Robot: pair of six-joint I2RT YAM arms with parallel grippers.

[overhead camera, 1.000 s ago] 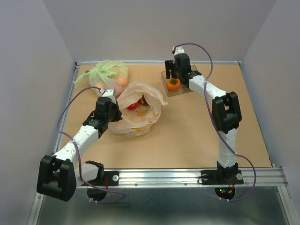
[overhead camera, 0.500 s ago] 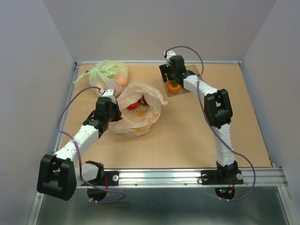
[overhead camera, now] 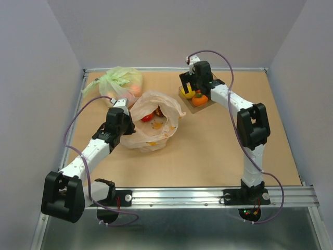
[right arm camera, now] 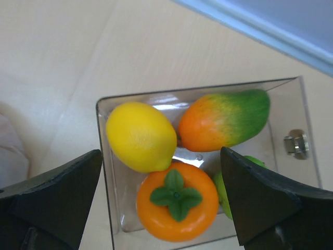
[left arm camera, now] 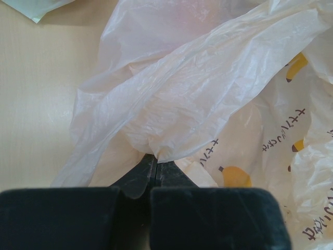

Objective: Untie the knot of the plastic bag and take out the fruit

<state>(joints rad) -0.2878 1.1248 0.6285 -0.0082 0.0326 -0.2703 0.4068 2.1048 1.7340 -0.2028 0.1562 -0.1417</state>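
The pale peach plastic bag (overhead camera: 154, 124) lies left of centre with its mouth gaping; the knot is out of view. A red fruit (overhead camera: 147, 117) shows inside it. My left gripper (overhead camera: 120, 111) sits at the bag's left rim, shut on a fold of its film (left arm camera: 171, 140). My right gripper (right arm camera: 160, 152) hangs open above the clear box (overhead camera: 204, 103) at the back. Nothing is between its fingers (right arm camera: 57, 200). In the box lie a yellow lemon (right arm camera: 139, 135), an orange with a green cap (right arm camera: 177, 208), an orange-green fruit (right arm camera: 223, 125) and a green lime (right arm camera: 222, 194), half hidden.
A smaller light-green bag (overhead camera: 120, 80) with pinkish fruits rests at the back left corner, close behind the left gripper. Grey walls enclose the table on three sides. A metal rail (overhead camera: 208, 195) runs along the near edge.
My right gripper has opened wider over the clear box, and the orange fruit that was between its fingers now lies free in the box. The left arm and the bag have not moved.
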